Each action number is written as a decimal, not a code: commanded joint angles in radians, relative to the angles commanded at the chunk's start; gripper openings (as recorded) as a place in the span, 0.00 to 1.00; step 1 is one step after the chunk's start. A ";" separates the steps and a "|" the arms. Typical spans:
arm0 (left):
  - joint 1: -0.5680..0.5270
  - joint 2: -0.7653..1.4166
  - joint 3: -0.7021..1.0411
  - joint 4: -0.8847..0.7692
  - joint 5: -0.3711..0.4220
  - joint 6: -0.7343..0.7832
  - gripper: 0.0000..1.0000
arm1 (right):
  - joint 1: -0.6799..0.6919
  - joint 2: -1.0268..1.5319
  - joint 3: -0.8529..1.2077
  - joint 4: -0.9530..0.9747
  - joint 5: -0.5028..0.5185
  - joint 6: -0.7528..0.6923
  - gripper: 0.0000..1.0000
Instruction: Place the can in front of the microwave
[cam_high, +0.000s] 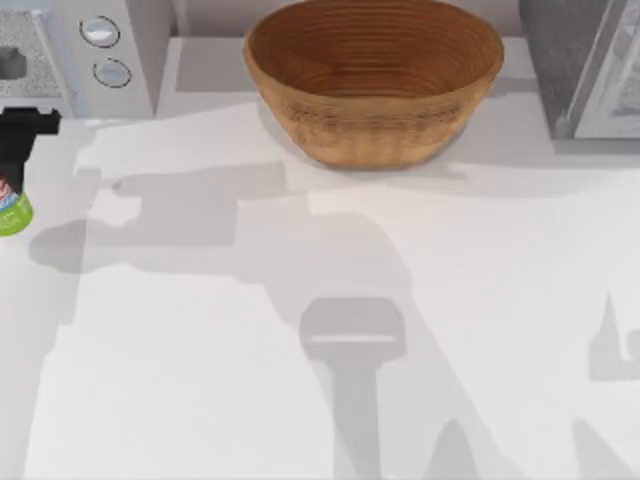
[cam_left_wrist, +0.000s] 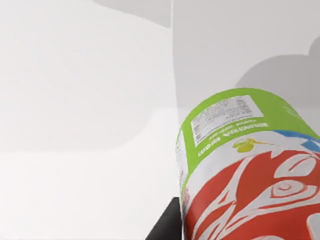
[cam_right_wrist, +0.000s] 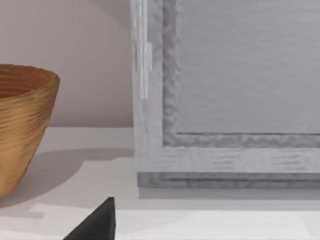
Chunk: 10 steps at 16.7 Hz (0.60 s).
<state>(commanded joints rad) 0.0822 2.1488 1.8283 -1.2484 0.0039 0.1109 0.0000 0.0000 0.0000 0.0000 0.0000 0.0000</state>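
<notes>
You're looking at the left end effector (cam_high: 18, 165) gripping the can (cam_high: 12, 210) at the far left edge of the table (cam_high: 300, 350), just in front of the microwave (cam_high: 90, 50). The basket (cam_high: 375, 75) is sitting mid-back. Can't tell on the right end effector's fingers.

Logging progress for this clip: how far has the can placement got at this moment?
Done: the can is picked up, sitting in the left gripper at the table's left edge, just in front of the microwave. In hand: carrying it there; the left wrist view shows the can above the white surface. Left: setting it down and letting go. The right gripper idles by the darker appliance.
</notes>
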 joint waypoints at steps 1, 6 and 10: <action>0.000 0.000 0.000 0.000 0.000 0.000 0.60 | 0.000 0.000 0.000 0.000 0.000 0.000 1.00; 0.000 0.000 0.000 0.000 0.000 0.000 0.98 | 0.000 0.000 0.000 0.000 0.000 0.000 1.00; 0.000 0.000 0.000 0.000 0.000 0.000 1.00 | 0.000 0.000 0.000 0.000 0.000 0.000 1.00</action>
<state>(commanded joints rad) 0.0822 2.1488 1.8283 -1.2484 0.0039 0.1109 0.0000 0.0000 0.0000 0.0000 0.0000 0.0000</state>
